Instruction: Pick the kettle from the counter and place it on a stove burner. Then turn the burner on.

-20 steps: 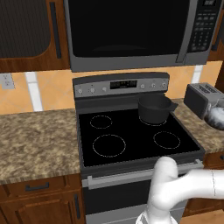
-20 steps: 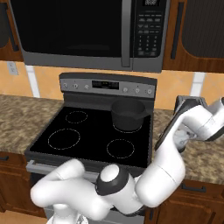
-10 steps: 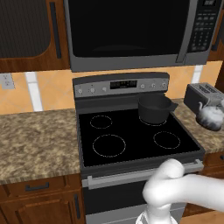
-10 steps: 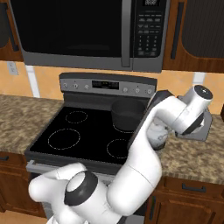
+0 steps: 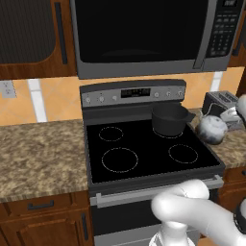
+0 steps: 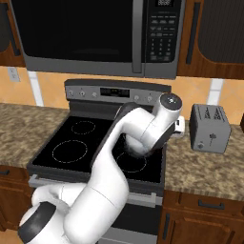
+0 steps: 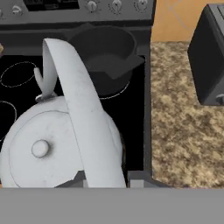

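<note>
The small silver-grey kettle (image 5: 212, 129) hangs well above the surface at the right edge of the black cooktop, beside the right counter (image 5: 236, 140). In the hand view the kettle (image 7: 48, 148) lies right below me, and its arched handle (image 7: 83, 113) runs down between my fingertips. My gripper (image 7: 107, 178) is shut on that handle. The largest stove burner (image 5: 119, 159) is the front-left ring, far to the kettle's left and bare. In the right base view my own arm (image 6: 143, 133) hides the kettle, while the burner (image 6: 68, 151) shows at the left.
A wide dark pot (image 5: 169, 118) stands on the back-right ring, just behind and left of the kettle. A boxy grey toaster (image 5: 220, 101) sits on the right counter against the wall. The knob panel (image 5: 132, 93) runs behind the cooktop, under a microwave (image 5: 144, 33).
The arm has swung left, carrying the kettle from over the right counter to the cooktop's right edge. Pot and toaster have not moved.
</note>
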Available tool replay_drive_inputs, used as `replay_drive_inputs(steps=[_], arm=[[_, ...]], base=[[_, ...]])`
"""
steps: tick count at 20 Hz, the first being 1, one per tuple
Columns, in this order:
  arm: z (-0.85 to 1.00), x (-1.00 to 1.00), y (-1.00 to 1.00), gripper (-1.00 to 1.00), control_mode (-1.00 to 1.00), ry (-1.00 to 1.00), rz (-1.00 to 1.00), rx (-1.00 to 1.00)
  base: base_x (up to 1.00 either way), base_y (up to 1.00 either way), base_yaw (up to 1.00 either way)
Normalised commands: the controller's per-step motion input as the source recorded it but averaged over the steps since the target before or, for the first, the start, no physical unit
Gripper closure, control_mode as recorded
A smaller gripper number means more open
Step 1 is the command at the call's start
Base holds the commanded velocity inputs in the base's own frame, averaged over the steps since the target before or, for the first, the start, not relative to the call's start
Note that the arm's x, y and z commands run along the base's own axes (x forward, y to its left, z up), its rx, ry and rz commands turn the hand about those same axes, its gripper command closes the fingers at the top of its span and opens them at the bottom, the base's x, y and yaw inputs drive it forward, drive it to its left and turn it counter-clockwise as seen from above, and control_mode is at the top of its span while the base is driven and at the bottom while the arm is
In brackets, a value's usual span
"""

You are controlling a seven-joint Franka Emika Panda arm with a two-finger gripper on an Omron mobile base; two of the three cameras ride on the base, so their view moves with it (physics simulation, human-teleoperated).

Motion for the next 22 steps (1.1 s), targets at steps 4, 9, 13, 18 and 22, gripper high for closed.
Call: replay_drive_inputs(steps=[4,9,13,18,22], arm=[[0.25,0.00,1.00,1.00,-1.00,-0.08,0.00,-0.12],[0.41,-0.08,1.00,1.00,-1.00,-0.02,0.01,-0.13],[0.33,0.00,1.00,1.00,-1.00,0.00,0.01,-0.12],[0.17,-0.01,1.00,1.00,-1.00,0.00,0.00,-0.08],[0.07,0.00,1.00,1.00,-1.00,0.04,0.00,-0.12]], base=[[0.00,0.00,0.00],[0.00,0.00,0.00],[0.00,0.00,0.00],[0.00,0.00,0.00],[0.00,0.00,0.00]])
